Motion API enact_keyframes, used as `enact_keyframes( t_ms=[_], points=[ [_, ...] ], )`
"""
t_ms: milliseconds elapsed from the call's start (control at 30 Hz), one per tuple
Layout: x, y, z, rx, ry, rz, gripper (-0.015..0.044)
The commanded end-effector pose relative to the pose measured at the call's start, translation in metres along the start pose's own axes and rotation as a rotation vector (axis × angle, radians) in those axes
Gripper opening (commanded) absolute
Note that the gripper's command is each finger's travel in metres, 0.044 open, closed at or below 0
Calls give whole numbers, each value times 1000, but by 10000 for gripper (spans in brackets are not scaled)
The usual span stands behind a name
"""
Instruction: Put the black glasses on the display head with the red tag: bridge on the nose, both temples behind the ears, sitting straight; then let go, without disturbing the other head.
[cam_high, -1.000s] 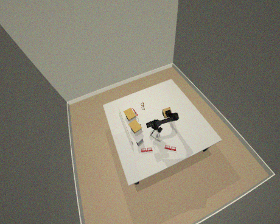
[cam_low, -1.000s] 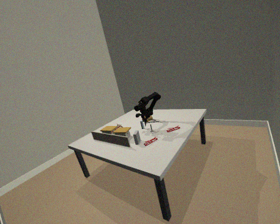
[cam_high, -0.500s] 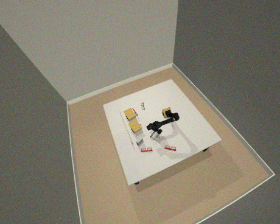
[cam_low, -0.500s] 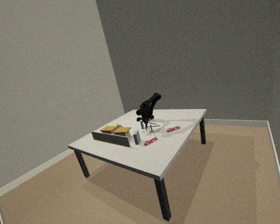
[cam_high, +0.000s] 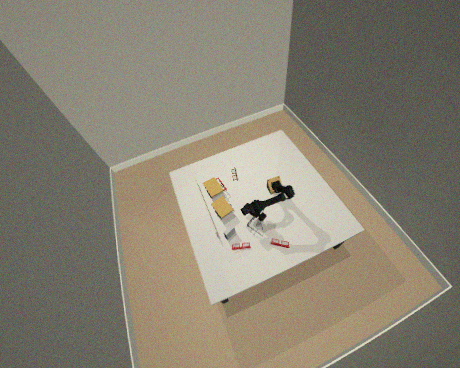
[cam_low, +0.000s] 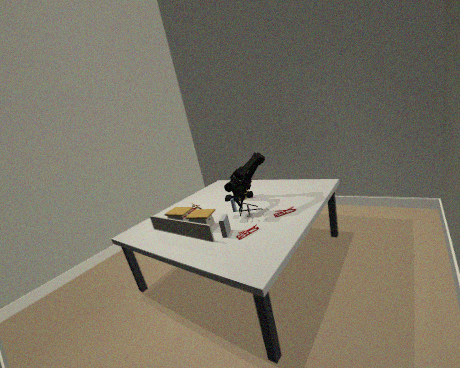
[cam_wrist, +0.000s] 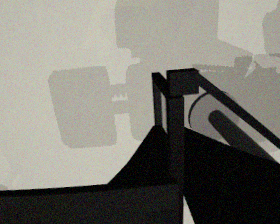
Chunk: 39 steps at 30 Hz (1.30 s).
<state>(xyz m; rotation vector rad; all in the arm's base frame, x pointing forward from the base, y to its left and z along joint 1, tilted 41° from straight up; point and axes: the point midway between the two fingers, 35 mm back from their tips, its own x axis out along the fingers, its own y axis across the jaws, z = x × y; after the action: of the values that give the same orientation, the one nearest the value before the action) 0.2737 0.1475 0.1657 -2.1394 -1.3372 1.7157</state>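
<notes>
My gripper (cam_high: 258, 217) (cam_low: 240, 201) is shut on the black glasses (cam_high: 255, 228) (cam_low: 248, 207) and holds them a little above the middle of the white table (cam_high: 305, 170) (cam_low: 300, 192). In the wrist view the glasses' dark frame (cam_wrist: 181, 82) stands up close in front of the camera, with a thin temple running off to the right. Two yellow-topped display heads (cam_high: 213, 187) (cam_high: 222, 207) stand to the left of the gripper, apart from it. A small red tag (cam_high: 222, 186) shows beside the farther head. In the exterior view the heads (cam_low: 190, 213) overlap.
Two red glasses (cam_high: 241, 245) (cam_high: 280, 243) (cam_low: 247, 233) (cam_low: 285, 212) lie on the table nearer its front edge. A small grey block (cam_high: 230, 232) (cam_low: 225, 226) stands by the heads. A small dark item (cam_high: 234, 173) lies behind the heads. The arm's yellow base (cam_high: 273, 184) is to the right.
</notes>
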Motion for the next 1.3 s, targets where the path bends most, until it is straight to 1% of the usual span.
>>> enact_keyframes(
  t_ms=[0,1267],
  points=[
    [0,4,-5,0,2,5,0],
    [0,15,-20,-1,2,6,0]
  ],
)
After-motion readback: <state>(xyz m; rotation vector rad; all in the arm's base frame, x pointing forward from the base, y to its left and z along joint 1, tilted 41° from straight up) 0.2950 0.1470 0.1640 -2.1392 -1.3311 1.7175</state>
